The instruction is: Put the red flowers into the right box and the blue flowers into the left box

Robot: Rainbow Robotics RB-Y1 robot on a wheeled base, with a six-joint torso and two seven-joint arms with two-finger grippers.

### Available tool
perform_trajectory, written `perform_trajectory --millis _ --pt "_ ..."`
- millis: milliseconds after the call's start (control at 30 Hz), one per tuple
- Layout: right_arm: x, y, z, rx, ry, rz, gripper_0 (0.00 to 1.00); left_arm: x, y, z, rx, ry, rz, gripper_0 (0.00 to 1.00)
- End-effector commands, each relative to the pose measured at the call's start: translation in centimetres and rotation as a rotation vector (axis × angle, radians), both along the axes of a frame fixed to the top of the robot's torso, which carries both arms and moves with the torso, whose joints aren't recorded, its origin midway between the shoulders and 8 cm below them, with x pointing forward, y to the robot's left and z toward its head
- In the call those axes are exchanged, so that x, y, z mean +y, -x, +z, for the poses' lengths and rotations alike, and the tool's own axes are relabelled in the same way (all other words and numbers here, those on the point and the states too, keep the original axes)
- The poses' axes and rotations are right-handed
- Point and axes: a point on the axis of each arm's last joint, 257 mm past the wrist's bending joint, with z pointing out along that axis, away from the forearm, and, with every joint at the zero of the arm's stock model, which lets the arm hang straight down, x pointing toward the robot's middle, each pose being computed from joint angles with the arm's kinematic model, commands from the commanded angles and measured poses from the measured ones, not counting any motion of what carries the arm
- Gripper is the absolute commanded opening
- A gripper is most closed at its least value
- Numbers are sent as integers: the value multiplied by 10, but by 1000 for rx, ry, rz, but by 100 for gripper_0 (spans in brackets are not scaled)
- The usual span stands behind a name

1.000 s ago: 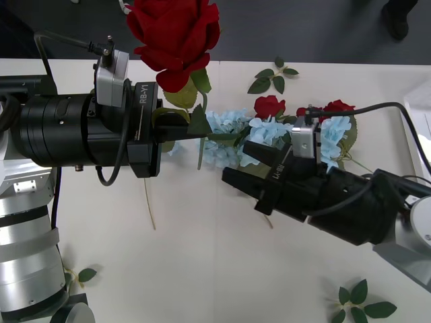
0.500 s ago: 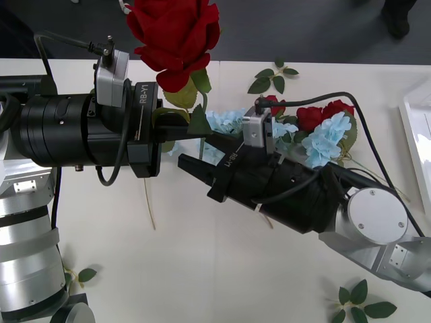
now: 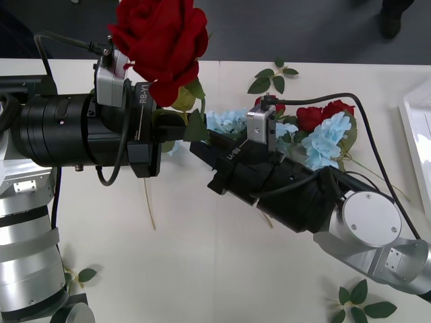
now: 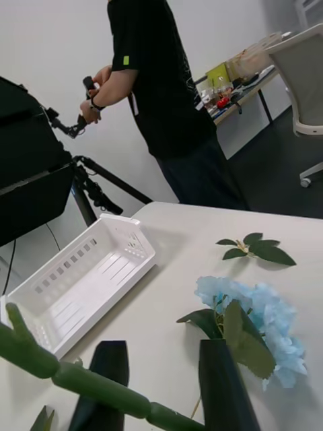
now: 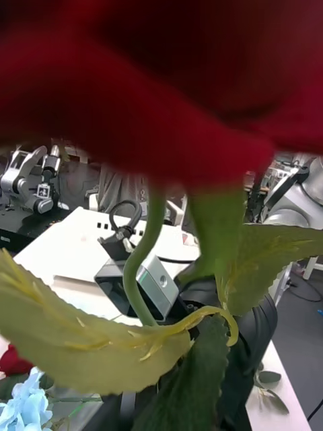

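My left gripper [image 3: 176, 128] holds a red flower [image 3: 161, 37] up off the table by its stem, the big head close to the front camera. My right gripper [image 3: 200, 149] has reached across to that stem just past the left fingers. In the right wrist view the green stem [image 4: 87, 385] crosses in front of my open black fingers [image 4: 225, 387]. More red flowers [image 3: 316, 116] and blue flowers [image 3: 330, 138] lie piled at the table's middle back. The right box [image 3: 419, 128] shows at the right edge, and the left box [image 4: 81, 283] in the right wrist view.
Loose green leaf sprigs lie at the back [image 3: 273, 77], front right [image 3: 360, 304] and front left [image 3: 79, 276]. A thin bare stem [image 3: 149, 202] lies on the white table below the left arm. One blue cluster [image 4: 262, 316] sits just beyond my right fingers.
My right gripper has swung left from the flower pile to the stem held by the left gripper. The red flower's head has tipped slightly left.
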Motion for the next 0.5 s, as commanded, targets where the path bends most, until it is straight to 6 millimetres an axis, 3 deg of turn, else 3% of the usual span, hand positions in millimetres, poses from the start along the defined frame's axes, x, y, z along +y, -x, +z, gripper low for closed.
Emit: perform_trajectory --millis 33,400,500 --pt "3 4 13 -10 -28 4 0 -5 5 10 -77 -13 -18 0" --pt "0 2 12 22 -42 3 0 -5 5 10 -77 -13 -18 0" --pt "-1 3 10 27 -41 3 0 -5 5 10 -77 -13 -18 6"
